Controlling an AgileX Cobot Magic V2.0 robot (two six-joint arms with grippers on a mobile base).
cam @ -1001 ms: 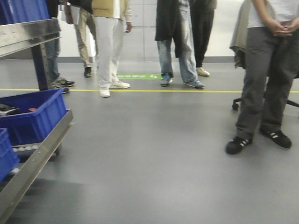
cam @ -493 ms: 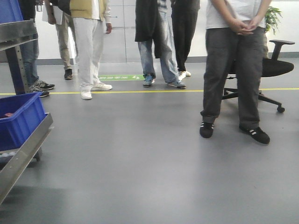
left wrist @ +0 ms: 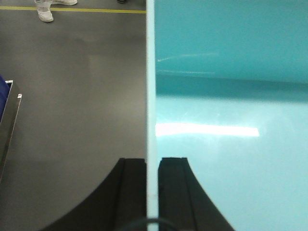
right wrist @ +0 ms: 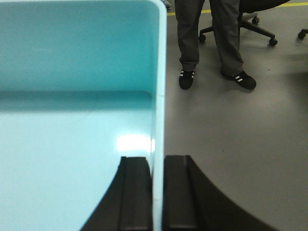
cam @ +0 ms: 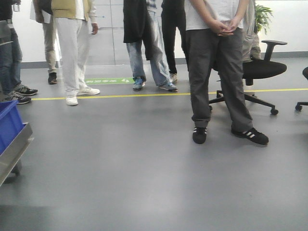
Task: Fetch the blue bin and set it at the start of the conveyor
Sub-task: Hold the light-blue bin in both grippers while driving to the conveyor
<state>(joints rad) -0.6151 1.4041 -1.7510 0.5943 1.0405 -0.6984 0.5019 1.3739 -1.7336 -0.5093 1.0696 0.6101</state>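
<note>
The blue bin (left wrist: 231,110) is a pale aqua tub, empty inside, carried above the grey floor. My left gripper (left wrist: 152,163) is shut on its left wall, one black finger inside and one outside. In the right wrist view the blue bin (right wrist: 72,96) fills the left half, and my right gripper (right wrist: 158,161) is shut on its right wall near the rounded far corner. The bin and both grippers are out of the front view. The conveyor start is out of view.
A metal shelf rail (cam: 14,149) holding a dark blue crate (cam: 8,126) sits at the left edge. Several people stand ahead; the nearest, in grey trousers (cam: 216,77), is right of centre. A black office chair (cam: 262,72) stands behind him. A yellow floor line (cam: 120,96) crosses.
The front view has swung right: the shelf and dark blue crates slid almost out at the left, the man in grey trousers moved toward centre, and the office chair came fully into view.
</note>
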